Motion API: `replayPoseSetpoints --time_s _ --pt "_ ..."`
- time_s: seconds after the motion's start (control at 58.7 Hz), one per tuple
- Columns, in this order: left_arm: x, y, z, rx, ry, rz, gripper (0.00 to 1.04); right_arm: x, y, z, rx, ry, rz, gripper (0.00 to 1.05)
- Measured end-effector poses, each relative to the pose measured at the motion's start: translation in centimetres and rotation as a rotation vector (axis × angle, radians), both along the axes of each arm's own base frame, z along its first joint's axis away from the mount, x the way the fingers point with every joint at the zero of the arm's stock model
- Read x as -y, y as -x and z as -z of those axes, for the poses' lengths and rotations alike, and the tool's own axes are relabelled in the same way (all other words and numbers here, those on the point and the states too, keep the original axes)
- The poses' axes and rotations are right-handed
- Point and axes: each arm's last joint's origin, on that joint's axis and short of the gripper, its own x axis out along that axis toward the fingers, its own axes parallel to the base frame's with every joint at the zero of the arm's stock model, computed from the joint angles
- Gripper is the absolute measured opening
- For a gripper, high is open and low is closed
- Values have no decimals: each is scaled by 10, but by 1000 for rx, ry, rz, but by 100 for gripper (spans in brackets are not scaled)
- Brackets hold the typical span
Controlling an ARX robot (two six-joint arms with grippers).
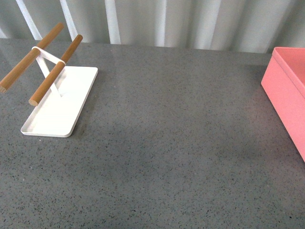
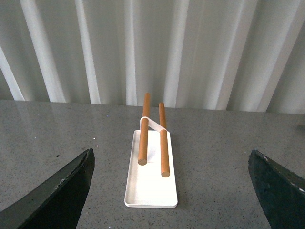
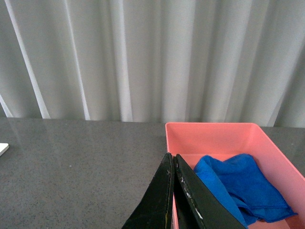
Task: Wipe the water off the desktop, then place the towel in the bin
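The blue towel (image 3: 243, 183) lies crumpled inside the salmon-pink bin (image 3: 214, 136), seen in the right wrist view. My right gripper (image 3: 172, 160) is shut with nothing between its fingers, held above the bin's near wall, clear of the towel. The bin (image 1: 286, 90) shows at the right edge of the front view, its inside hidden there. The dark grey speckled desktop (image 1: 167, 143) looks dry. My left gripper (image 2: 169, 164) is open, its two fingers far apart above the desktop, facing the white tray. Neither arm shows in the front view.
A flat white tray (image 1: 64, 107) with two wooden rods (image 1: 55, 71) on a white stand sits at the left of the desktop; the tray (image 2: 150, 183) also lies between my left fingers' lines of sight. White pleated curtains (image 1: 157, 21) hang behind the desktop.
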Motion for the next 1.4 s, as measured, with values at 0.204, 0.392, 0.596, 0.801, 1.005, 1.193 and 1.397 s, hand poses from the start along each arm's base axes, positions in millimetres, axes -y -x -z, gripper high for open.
replayPoseSetpoints --time_s 0.204,0.392,0.596,0.801,1.005,1.193,1.397 --pt "0 0 0 0 0 0 98 0 4 0 0 0 0 3" --pt "0 0 0 0 0 0 98 0 14 5 -26 -1 0 3" --pt "0 0 0 1 0 0 98 0 16 3 -6 -1 0 3" --pt "0 0 0 1 0 0 98 0 16 3 -6 -1 0 47" --pt "0 0 0 1 0 0 98 0 16 3 -6 -1 0 83" --pt "0 0 0 1 0 0 98 0 16 3 -6 -5 0 98" --pt "0 0 0 1 0 0 98 0 16 3 -6 -5 0 98"
